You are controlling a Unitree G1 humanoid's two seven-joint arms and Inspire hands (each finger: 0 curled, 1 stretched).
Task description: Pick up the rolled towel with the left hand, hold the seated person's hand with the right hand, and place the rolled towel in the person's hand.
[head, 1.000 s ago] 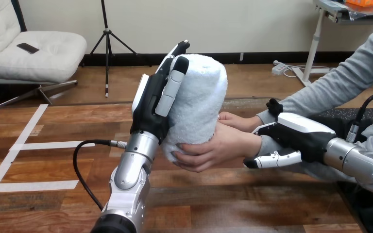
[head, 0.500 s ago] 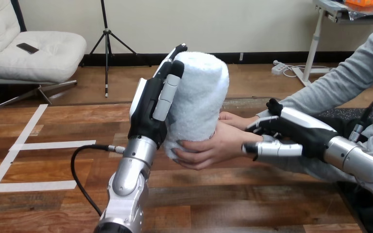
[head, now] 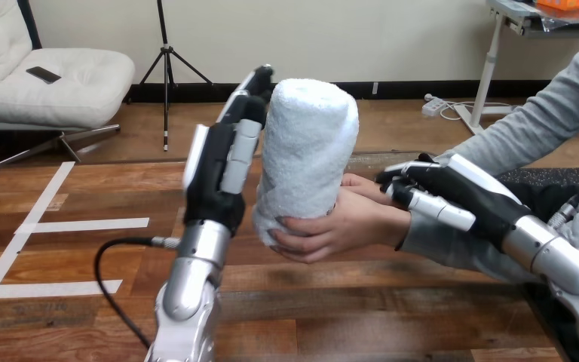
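The white rolled towel (head: pixel 307 151) stands upright above the table, and the person's hand (head: pixel 339 228) is curled round its lower end. A second hand of the person (head: pixel 360 185) shows just behind the towel. My left hand (head: pixel 221 164) is upright right beside the towel's left side, its fingers straight and not wrapped round it. My right hand (head: pixel 464 197) lies over the person's wrist from the right. Its fingers (head: pixel 431 207) reach out straight across the wrist, and I see none curled round it.
White tape strips (head: pixel 83 225) mark the wooden table (head: pixel 362 317) at the left. A black cable (head: pixel 109 271) loops from my left forearm over the table. The person's grey sleeve (head: pixel 528 124) comes in from the upper right.
My left hand has opened off the towel and drawn a little to the left; the person's hand keeps the towel. My right hand has opened from round the wrist and lifted a little.
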